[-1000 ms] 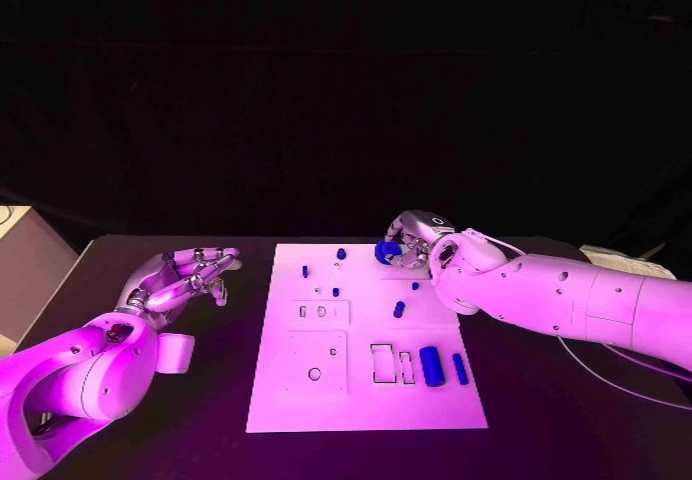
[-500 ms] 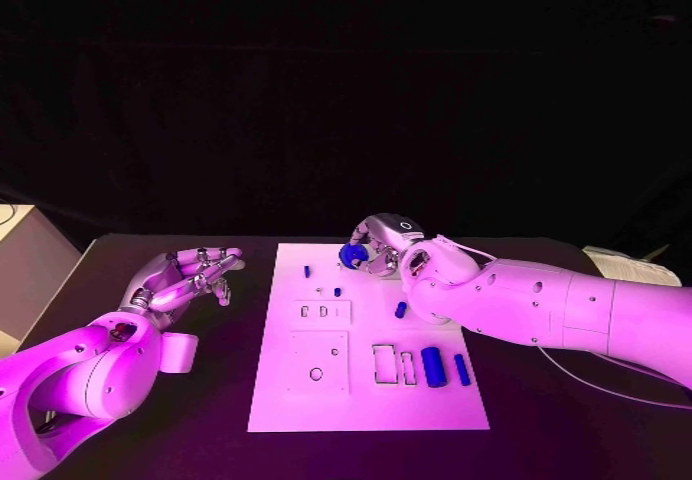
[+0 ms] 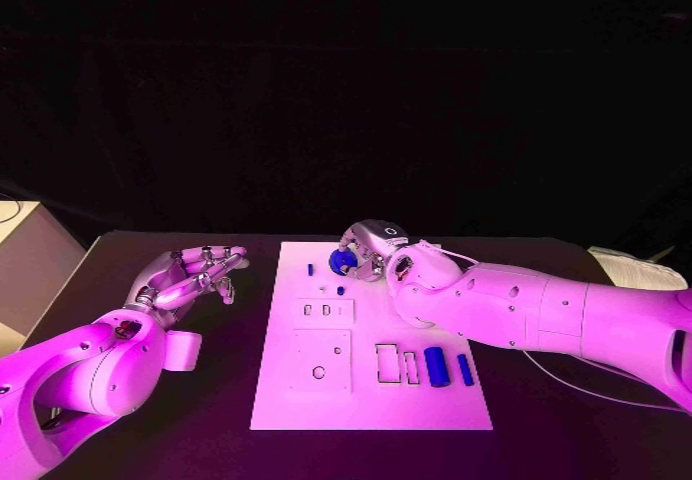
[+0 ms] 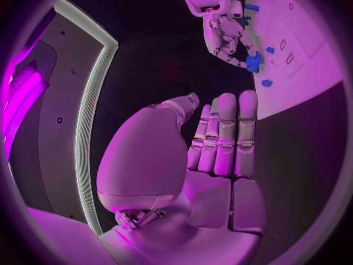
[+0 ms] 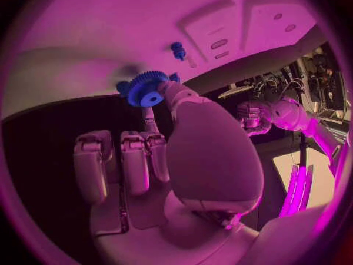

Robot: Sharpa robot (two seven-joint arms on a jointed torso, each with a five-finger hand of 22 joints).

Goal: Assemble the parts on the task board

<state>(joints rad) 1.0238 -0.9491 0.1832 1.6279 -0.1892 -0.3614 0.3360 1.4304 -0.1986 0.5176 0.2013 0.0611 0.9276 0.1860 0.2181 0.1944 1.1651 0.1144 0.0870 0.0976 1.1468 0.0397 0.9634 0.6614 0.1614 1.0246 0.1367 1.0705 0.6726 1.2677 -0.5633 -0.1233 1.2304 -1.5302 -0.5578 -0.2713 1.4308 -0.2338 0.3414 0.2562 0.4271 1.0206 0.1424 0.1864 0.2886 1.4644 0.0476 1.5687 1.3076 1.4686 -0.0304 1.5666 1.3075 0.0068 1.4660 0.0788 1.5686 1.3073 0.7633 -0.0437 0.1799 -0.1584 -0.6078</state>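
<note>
While we hold the blue gear (image 3: 342, 262) up in our right hand (image 3: 372, 250), pinched at the fingertips, it hangs over the far part of the white task board (image 3: 369, 400). Two small blue pegs (image 3: 310, 270) stand on the board just beside it, on the side nearer our left arm. We think the gear goes down near there, so the right hand is the one to do it. Our left hand (image 3: 191, 278) rests over the black table (image 3: 548, 440) beside the board, fingers apart, holding nothing. A second ago the right hand and gear were farther to our right; they have moved across the board toward the pegs. The left hand has hardly moved.
</note>
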